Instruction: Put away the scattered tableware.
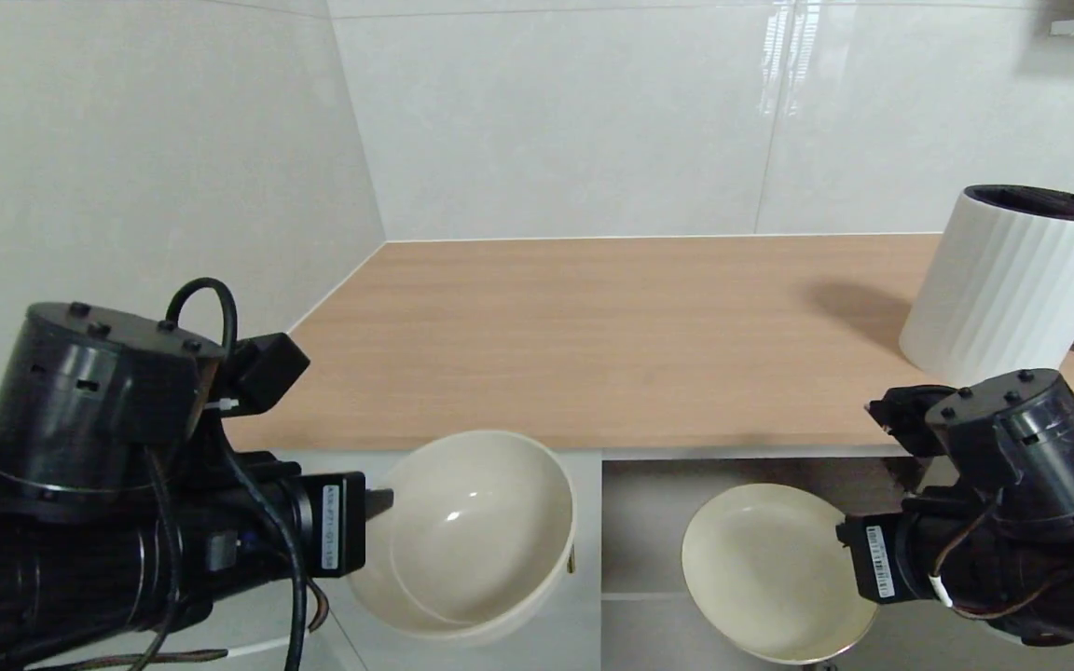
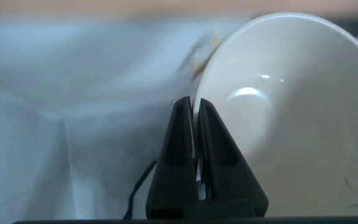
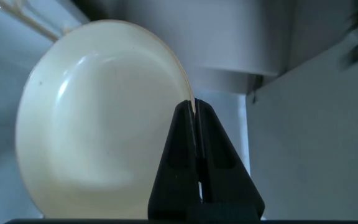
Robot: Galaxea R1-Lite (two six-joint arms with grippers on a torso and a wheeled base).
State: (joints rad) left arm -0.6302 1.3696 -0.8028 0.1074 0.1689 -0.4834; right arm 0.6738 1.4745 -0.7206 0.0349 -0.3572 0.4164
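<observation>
— Where is the bowl (image 1: 481,531)?
— Held by the left gripper (image 2: 195,102). Its fingers (image 2: 180,140) are pressed narrow on the rim, one inside the bowl and one outside. The bowl hangs below the front edge of the bench (image 1: 612,335), just before the pale cabinet fronts (image 1: 640,634), and is tilted so its hollow faces up and outward.
— And the plate (image 1: 765,568)?
— The right gripper (image 3: 194,107) has it the same way, with its fingers (image 3: 179,146) clamped thin on the rim. The plate is steeply tilted, with its face toward the head camera. It is also below the bench edge and to the right of the bowl, apart from it.
— Is anything on the bench?
— A white ribbed container (image 1: 1012,280) stands upright at the far right, well apart from both dishes.
</observation>
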